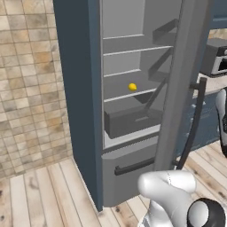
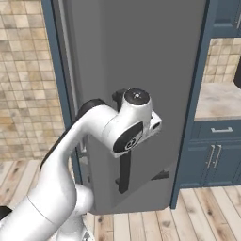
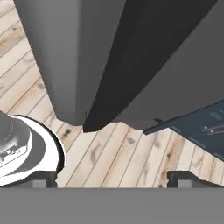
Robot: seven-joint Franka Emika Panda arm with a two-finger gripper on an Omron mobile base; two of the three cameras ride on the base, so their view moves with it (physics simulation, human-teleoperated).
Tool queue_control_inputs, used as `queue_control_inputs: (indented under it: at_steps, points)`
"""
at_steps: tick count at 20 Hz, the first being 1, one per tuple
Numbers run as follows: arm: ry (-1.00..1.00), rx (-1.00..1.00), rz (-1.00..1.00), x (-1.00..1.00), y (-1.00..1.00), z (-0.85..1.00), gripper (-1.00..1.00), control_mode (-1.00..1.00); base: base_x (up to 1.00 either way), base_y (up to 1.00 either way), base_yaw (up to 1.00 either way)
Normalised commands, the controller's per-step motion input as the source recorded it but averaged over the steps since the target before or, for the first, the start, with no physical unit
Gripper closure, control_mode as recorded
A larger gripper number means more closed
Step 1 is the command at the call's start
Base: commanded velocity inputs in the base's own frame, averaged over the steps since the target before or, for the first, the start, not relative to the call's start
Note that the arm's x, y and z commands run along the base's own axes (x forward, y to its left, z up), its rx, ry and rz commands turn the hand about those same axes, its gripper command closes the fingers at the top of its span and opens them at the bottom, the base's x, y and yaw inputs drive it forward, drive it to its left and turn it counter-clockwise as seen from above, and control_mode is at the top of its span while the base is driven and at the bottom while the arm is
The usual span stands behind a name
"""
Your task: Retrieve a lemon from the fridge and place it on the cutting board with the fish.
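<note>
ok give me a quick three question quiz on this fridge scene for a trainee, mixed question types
1. True or false: the fridge door stands open.
2. Where does the lemon lie? A) in the drawer B) on a shelf above the drawer C) on the floor
3. Fill in: the pincer is ____, with nothing between its fingertips.

Key:
1. True. In the left base view the shelves show past the swung-out door.
2. B. It sits on the shelf just above the drawer.
3. Open. In the hand view the fingertips stand far apart over the wooden floor.
</note>
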Motion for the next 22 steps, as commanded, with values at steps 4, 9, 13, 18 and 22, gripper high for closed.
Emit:
queue_control_inputs:
  at_steps: [4,9,13,18,22]
  points:
    - [0.0,-0.61,0.0,-1.0,1.0,0.3,-1.0,-1.0,0.0,0.0,0.0]
    - [0.0,-0.67,0.0,-1.0,1.0,0.29,-1.0,-1.0,0.0,0.0,0.0]
    - [0.1,-0.69,0.0,-0.76,1.0,0.5,-1.0,-1.0,0.0,0.0,0.0]
    - [0.3,-0.65,0.02,-0.08,1.0,0.18,-1.0,-1.0,0.0,0.0,0.0]
    - [0.53,-0.5,0.01,0.65,1.0,-0.02,-1.0,-1.0,0.0,0.0,0.0]
